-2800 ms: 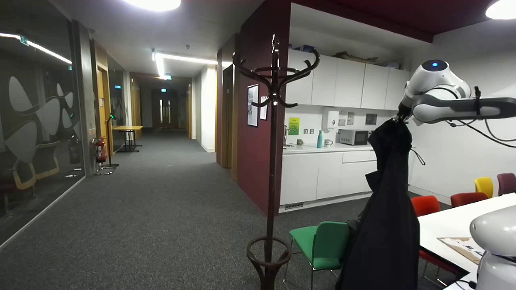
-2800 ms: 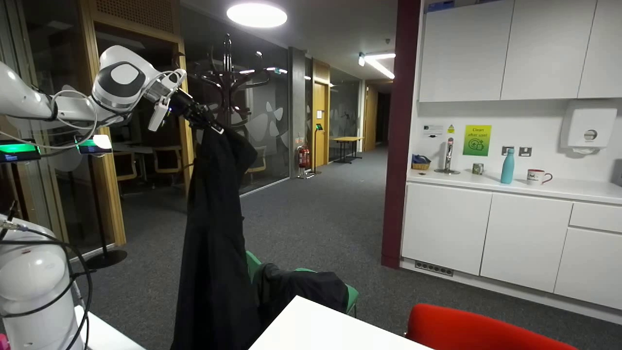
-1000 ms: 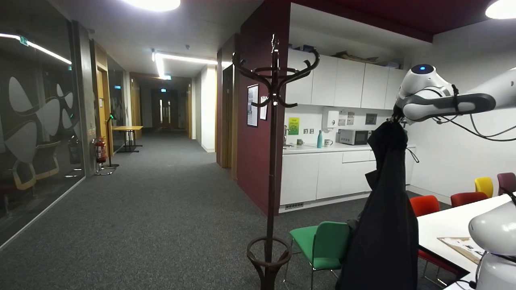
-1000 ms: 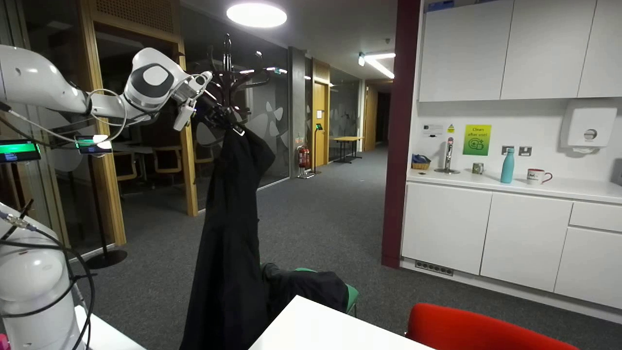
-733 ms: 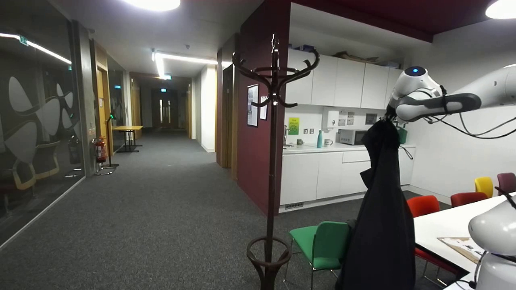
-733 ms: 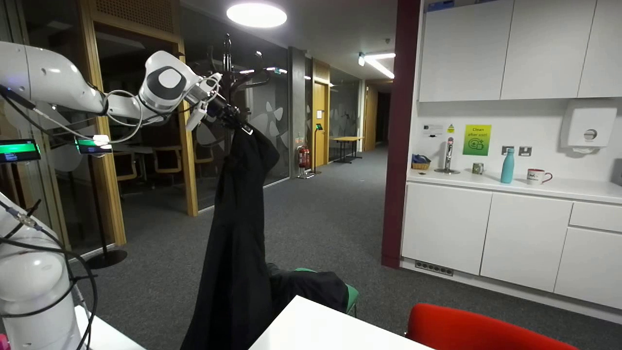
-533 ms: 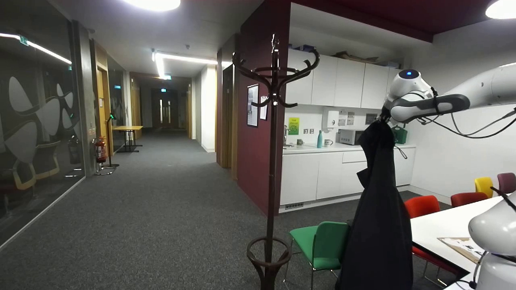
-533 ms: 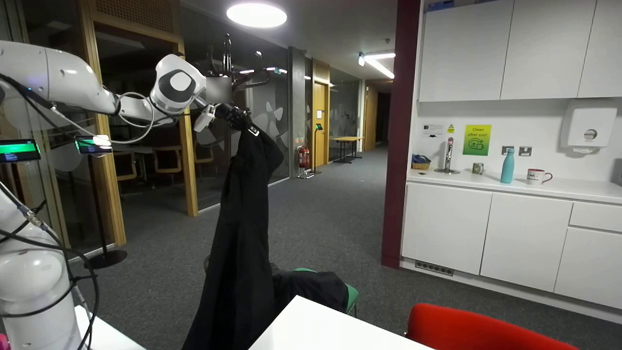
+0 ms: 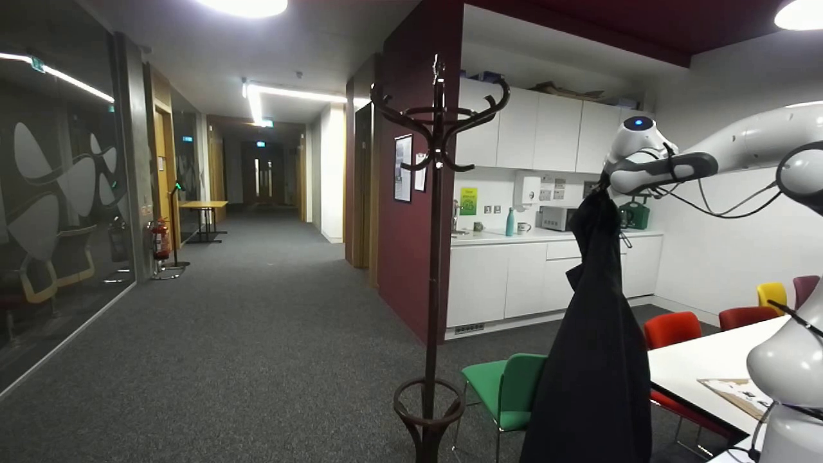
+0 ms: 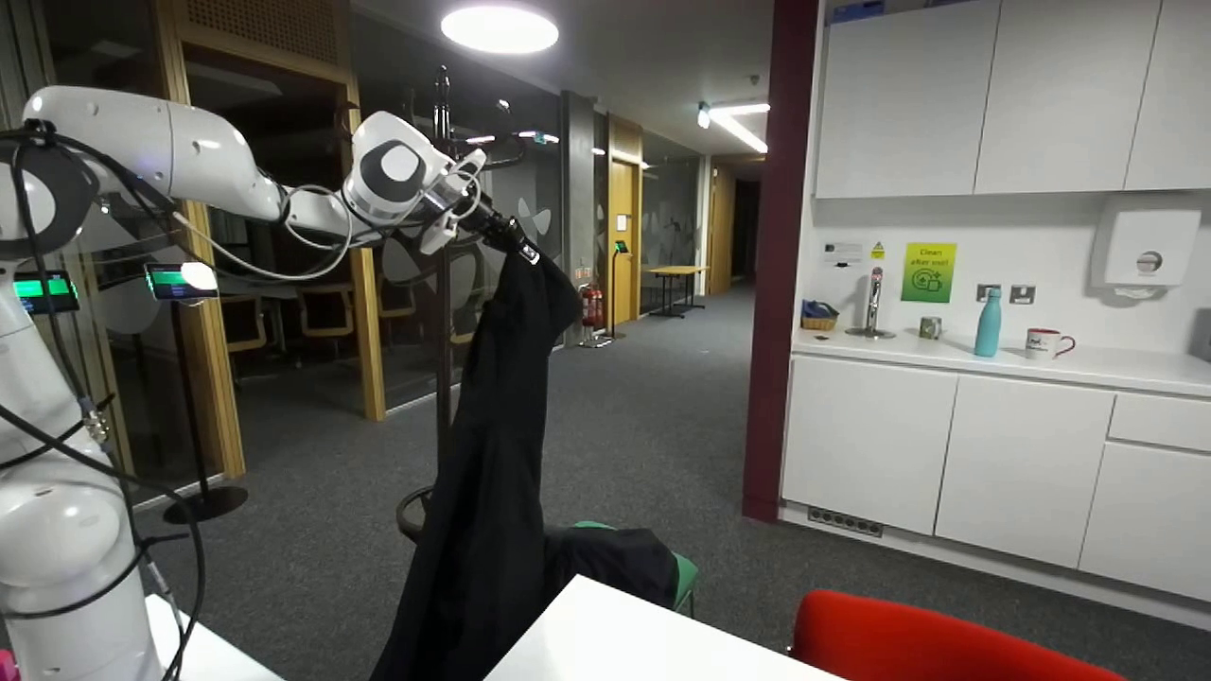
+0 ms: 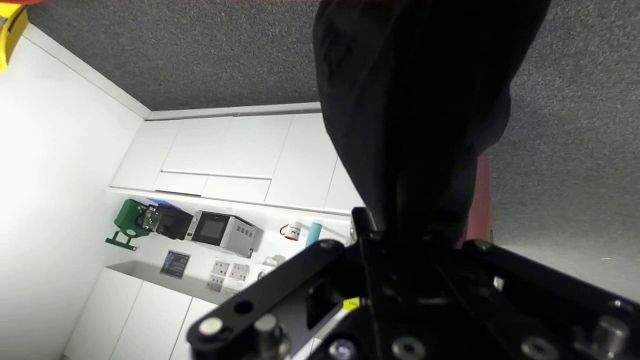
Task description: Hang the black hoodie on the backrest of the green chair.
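Black hoodie [image 9: 588, 360] shifted toward green chair [image 9: 522, 386] edge, pincer [image 10: 527, 250] gripping (carpet [image 9: 276, 360] open beyond).

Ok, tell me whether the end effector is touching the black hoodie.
Touching. The wrist view shows the black hoodie bunched into the grip of the end effector, and in both exterior views it hangs from there.

Round ceiling lamps [image 10: 500, 28] are burnt out to white in both exterior views. In an exterior view, a bright line [image 9: 77, 83] is reflected in dark glass [image 9: 51, 109], and the far doors [image 9: 262, 173] are left dim. In the wrist view, the black hoodie [image 11: 425, 115] is rendered largely as flat black.
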{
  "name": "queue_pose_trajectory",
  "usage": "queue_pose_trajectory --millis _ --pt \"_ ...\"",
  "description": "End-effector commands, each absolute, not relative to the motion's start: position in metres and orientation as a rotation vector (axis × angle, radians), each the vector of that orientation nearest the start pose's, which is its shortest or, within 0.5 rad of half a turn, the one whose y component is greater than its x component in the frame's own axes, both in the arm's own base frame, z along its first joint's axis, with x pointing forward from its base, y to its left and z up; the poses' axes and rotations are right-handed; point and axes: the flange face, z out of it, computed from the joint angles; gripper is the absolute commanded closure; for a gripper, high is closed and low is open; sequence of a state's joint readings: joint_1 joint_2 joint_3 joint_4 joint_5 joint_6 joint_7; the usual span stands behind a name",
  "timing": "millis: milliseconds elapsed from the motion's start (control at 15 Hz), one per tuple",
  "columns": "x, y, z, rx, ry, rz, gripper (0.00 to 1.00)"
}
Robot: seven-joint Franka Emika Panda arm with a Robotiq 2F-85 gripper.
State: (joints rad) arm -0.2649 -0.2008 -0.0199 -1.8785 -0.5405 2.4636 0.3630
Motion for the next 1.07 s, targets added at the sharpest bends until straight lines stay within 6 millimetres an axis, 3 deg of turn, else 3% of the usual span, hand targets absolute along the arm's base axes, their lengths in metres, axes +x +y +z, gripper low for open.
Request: queue_pose_trajectory --millis 0,533,733,1000 --pt "0.529 -0.158 0.685 -3.241 0.615 -1.381 0.96" --pt "0.536 -0.160 0.682 -3.237 0.631 -1.374 0.99" --pt "0.549 -0.174 0.675 -3.263 0.700 -1.335 0.99" --pt "0.576 -0.201 0.686 -3.226 0.804 -1.405 0.99"
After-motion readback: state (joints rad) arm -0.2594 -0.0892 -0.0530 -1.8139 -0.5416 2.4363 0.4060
